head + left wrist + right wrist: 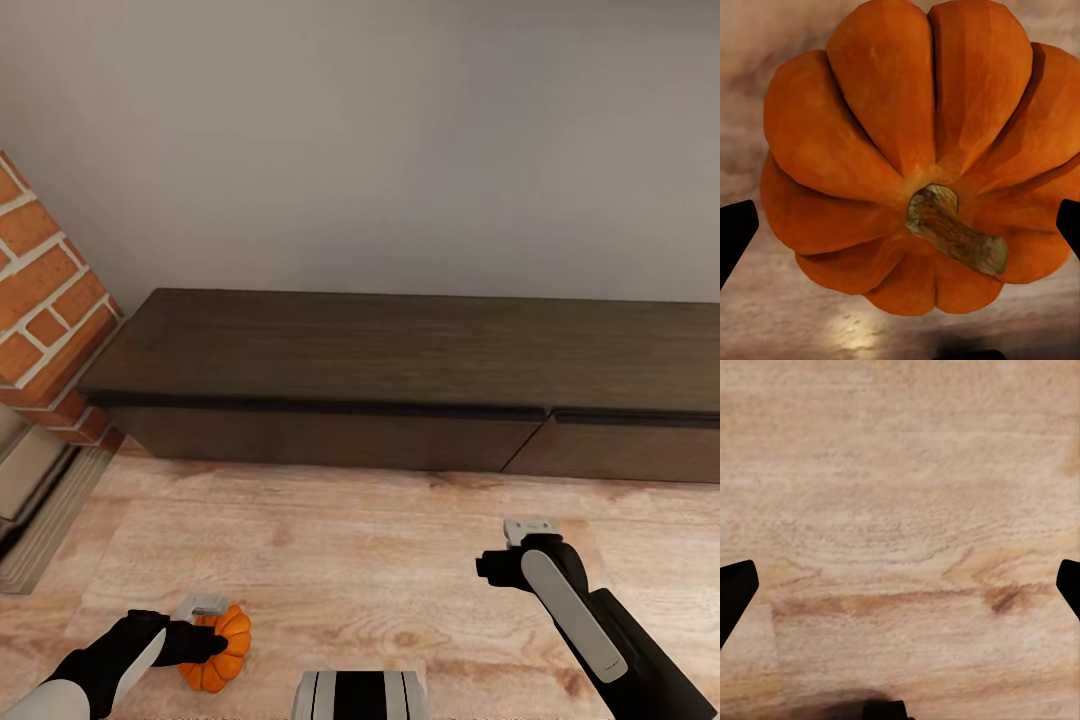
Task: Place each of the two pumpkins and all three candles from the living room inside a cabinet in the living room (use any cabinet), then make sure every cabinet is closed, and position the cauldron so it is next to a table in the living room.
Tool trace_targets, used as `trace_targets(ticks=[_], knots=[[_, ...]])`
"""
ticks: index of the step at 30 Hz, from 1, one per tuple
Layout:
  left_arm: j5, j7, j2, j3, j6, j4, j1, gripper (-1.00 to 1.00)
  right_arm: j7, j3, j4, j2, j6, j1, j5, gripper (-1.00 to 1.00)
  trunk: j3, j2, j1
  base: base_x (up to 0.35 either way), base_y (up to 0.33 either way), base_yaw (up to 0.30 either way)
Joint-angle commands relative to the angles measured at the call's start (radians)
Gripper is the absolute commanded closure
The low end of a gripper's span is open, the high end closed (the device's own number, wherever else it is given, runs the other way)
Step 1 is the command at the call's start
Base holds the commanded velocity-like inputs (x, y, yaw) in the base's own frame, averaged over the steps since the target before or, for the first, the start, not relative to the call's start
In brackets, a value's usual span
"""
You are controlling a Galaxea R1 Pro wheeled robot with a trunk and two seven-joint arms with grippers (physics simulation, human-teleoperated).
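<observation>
One orange ribbed pumpkin [218,650] sits on the wooden floor at the lower left, and in the left wrist view the pumpkin [907,150] shows its brown stem close up. My left gripper [203,634] hovers right over it, open, its fingertips [735,234] spread wide on either side of the pumpkin. Over bare floor at the lower right my right gripper [502,567] is open with nothing between its fingers [735,596]. The long dark brown cabinet [400,400] runs along the wall ahead, its drawer fronts shut. The candles, the other pumpkin and the cauldron are out of view.
A red brick fireplace corner [45,300] with a grey hearth step [35,500] stands at the left, touching the cabinet's end. Light wooden floor [380,560] stretches between me and the cabinet. A plain grey wall [400,150] rises behind it.
</observation>
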Motion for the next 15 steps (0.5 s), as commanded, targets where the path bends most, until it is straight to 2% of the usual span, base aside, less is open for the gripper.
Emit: trace_targets(ticks=[1,4,7,15], knots=[[0.006,0.0,0.001,-0.005,0.005,-0.002,0.0,-1.0,-0.01,0.002,-0.001,-0.001,0.003,-0.001,-0.009,-1.0,-0.005,-0.001,0.0,0.0,0.0,0.0],[0.006,0.0,0.001,-0.006,0.005,-0.002,0.0,-1.0,-0.01,0.002,-0.001,-0.001,0.003,-0.001,-0.009,-1.0,-0.016,-0.001,0.002,0.0,0.0,0.0],[0.006,0.0,0.001,-0.005,0.005,-0.002,0.0,-1.0,-0.01,0.002,-0.001,-0.001,0.003,-0.001,-0.008,-1.0,-0.016,-0.001,0.002,0.0,0.0,0.0],[0.009,-0.001,0.001,-0.003,0.005,-0.001,0.0,-1.0,-0.01,0.002,-0.001,-0.001,0.003,-0.001,-0.009,-1.0,-0.043,-0.003,0.005,0.0,0.0,0.0]])
